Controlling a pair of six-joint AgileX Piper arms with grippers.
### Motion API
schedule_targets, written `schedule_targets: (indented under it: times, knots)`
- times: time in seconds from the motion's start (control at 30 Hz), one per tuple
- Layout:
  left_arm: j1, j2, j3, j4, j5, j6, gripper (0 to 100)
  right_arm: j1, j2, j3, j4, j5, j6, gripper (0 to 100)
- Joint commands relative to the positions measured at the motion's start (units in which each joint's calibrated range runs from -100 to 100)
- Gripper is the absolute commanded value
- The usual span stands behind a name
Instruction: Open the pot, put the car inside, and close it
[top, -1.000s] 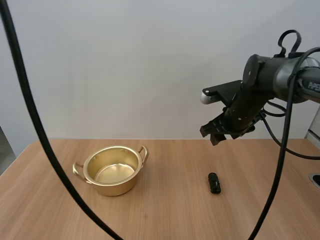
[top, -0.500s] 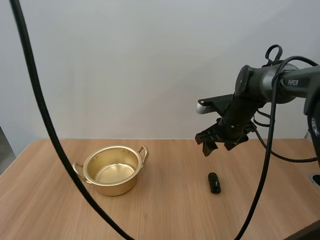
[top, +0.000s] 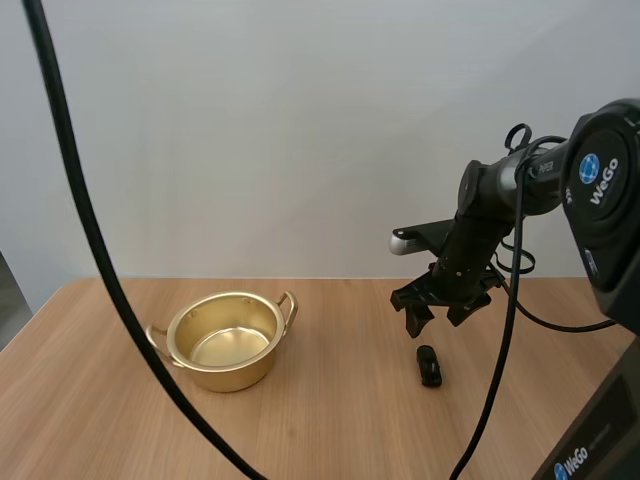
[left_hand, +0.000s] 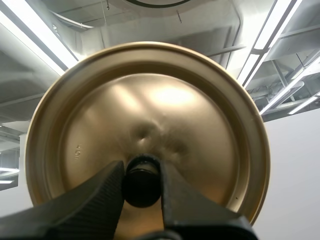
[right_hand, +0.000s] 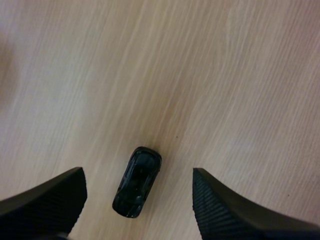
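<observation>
Toward the right end of the worktop (top: 330, 430), about midway between its far and near edges, the car (top: 429, 365) lies on bare wood. Your right hand (top: 433, 318) hangs just above it and a little to the far side, its fingers (right_hand: 45, 200) spread wide with nothing between them. That is the relation to mind. From the right wrist view the car sits centred in the gap, and its long axis runs roughly along the hand's line of reach, only slightly skewed, so the two ribbed faces look at its long sides. In the high view that same axis points from the far edge toward the near edge. You would judge that a plain descent, with at most a small twist of the wrist, lets the hand close across the car's narrow width rather than end to end. The car is small and low, so the tips must come right down to the wood before they close. The pot (top: 232, 340) stands open and empty on the left half of the worktop, well apart from the car. Your left hand (left_hand: 142, 186) is clamped on the black knob (left_hand: 142, 180) of the lid (left_hand: 145, 115), holding the lid in the air. The right arm is plainly the nearer one for the pick.
</observation>
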Motion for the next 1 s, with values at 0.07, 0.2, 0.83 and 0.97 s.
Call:
schedule_targets:
  times: [0.07, 0.2, 0.83, 0.97]
  knots:
    - [0.02, 0.48, 0.00, 0.15, 0.05, 0.03, 0, -0.03, 1.71, 0.06, 0.04, 0.03, -1.41, 100]
    - [0.02, 0.75, 0.00, 0.15, 0.05, 0.03, 0, -0.03, 3.33, 0.20, 0.04, 0.04, -1.42, 100]
    - [0.02, 1.31, 0.00, 0.15, -0.08, 0.03, 0, -0.03, 10.17, 3.24, 0.44, -7.50, -1.42, 77]
    - [0.02, 1.31, 0.00, 0.15, -0.08, 0.03, 0, -0.03, 10.17, 3.24, 1.48, -7.50, -1.42, 20]
